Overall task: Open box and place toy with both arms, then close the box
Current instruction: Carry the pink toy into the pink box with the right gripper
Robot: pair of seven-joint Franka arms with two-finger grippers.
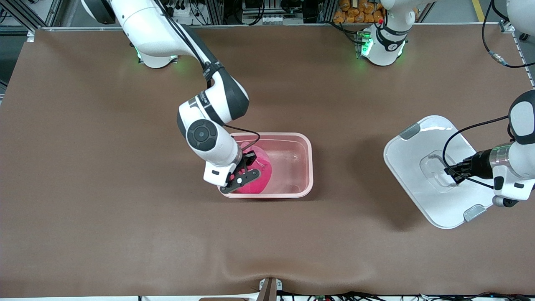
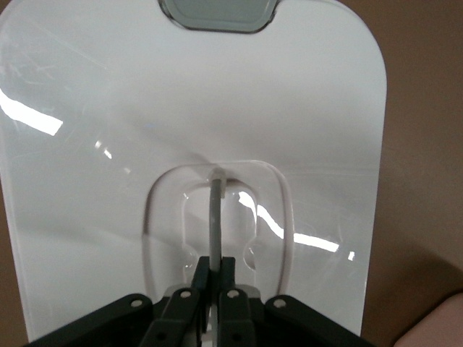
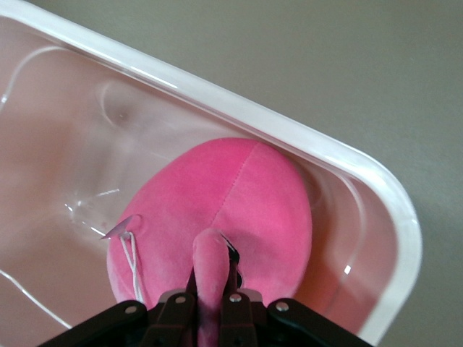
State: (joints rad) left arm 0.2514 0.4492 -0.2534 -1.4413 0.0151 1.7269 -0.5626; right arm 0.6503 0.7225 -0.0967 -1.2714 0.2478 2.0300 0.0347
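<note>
While left tool (image 1: pixel 450 172) pinches lid (image 1: pixel 413 167) handle, right tool (image 1: pixel 247 166) grips toy (image 1: pixel 261 177).

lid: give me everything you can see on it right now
The lid is a white, glossy, rounded-rectangular plastic panel with a grey clip at each short end and a recessed well in its middle crossed by a thin grey handle. It is off the box, apart from it toward the left arm's end of the table. The left gripper is shut on that handle. The lid looks tilted, casting a shadow beside it; whether an edge rests on the table cannot be told.
</note>
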